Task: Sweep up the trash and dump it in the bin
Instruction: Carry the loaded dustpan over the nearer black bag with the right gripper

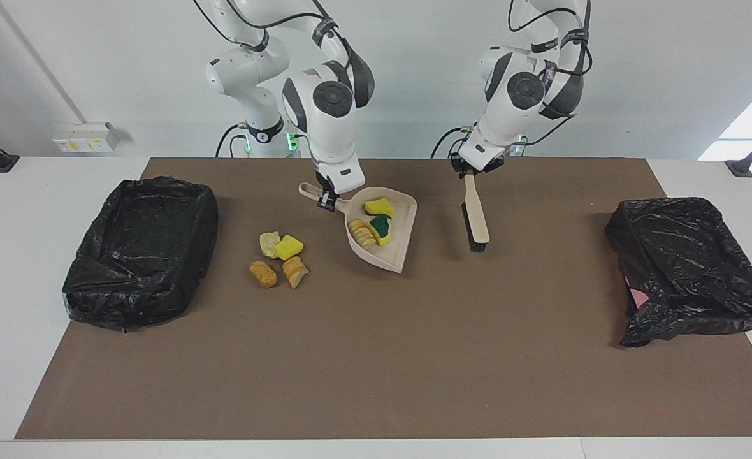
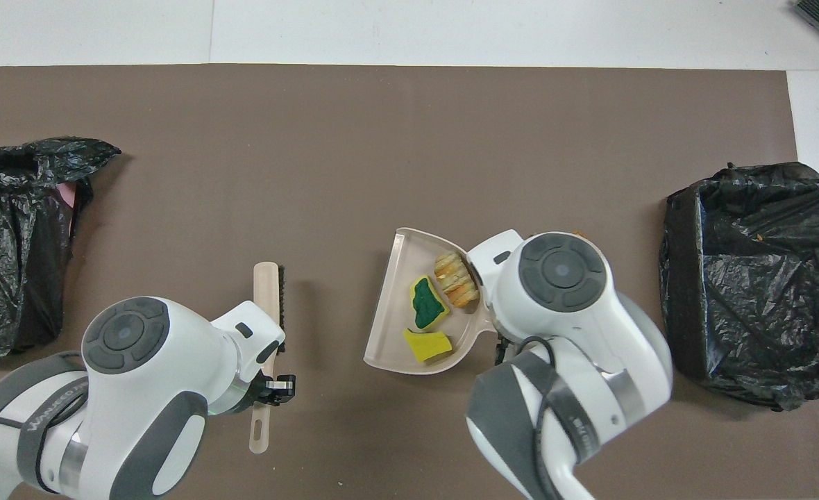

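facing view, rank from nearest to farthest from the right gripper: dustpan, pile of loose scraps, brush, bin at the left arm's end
1. dustpan, its handle held in the right gripper
2. pile of loose scraps, on the mat toward the right arm's end
3. brush, held by the left gripper
4. bin at the left arm's end, at the mat's edge

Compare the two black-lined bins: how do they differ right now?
The bin at the right arm's end stands open and boxy; the bin at the left arm's end looks slumped, its bag crumpled over. The second shows a pink patch at one edge; the first doesn't. Both wear black plastic bags.
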`<state>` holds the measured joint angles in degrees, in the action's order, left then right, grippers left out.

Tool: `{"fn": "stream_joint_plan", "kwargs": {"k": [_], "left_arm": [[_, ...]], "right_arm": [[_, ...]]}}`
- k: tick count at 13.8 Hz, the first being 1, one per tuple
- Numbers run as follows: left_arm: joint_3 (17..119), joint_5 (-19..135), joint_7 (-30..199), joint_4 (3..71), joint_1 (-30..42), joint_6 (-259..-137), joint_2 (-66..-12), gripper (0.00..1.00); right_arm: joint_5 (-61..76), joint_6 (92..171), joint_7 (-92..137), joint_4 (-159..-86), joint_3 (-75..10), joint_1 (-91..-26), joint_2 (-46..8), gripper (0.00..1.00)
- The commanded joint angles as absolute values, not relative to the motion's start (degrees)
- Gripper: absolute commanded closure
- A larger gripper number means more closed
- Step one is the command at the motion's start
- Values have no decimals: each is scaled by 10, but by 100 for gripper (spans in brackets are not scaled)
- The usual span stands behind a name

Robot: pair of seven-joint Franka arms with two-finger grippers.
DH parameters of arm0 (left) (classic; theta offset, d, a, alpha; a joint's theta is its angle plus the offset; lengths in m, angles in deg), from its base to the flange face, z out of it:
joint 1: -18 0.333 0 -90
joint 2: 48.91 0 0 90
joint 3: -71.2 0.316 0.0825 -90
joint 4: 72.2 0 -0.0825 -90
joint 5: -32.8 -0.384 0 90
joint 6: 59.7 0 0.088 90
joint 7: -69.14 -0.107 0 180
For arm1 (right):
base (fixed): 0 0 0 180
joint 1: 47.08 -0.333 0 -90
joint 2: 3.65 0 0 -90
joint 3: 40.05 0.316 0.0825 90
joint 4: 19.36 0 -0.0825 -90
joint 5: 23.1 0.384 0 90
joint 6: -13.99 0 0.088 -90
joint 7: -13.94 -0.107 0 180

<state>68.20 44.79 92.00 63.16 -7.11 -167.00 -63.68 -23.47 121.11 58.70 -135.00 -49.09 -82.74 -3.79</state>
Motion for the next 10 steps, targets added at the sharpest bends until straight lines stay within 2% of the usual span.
{"fn": "stream_joint_plan", "kwargs": {"k": [1, 4, 7, 10], "left_arm": [[666, 437, 978, 654, -94, -1678, -652, 100], [658, 438, 1049, 668, -156, -1732, -644, 100], [657, 438, 1091, 695, -229, -1800, -642, 100], [657, 442, 1163, 700, -295, -1865, -604, 100]], "right_arm": [[-244, 1165, 659, -1348, -488, -755, 27, 100], [-244, 1142, 740, -1339, -491, -657, 70, 100], [-244, 1121, 826, -1313, -492, -533, 72, 100], [-287, 1164, 893, -1313, -493, -428, 71, 100]]}}
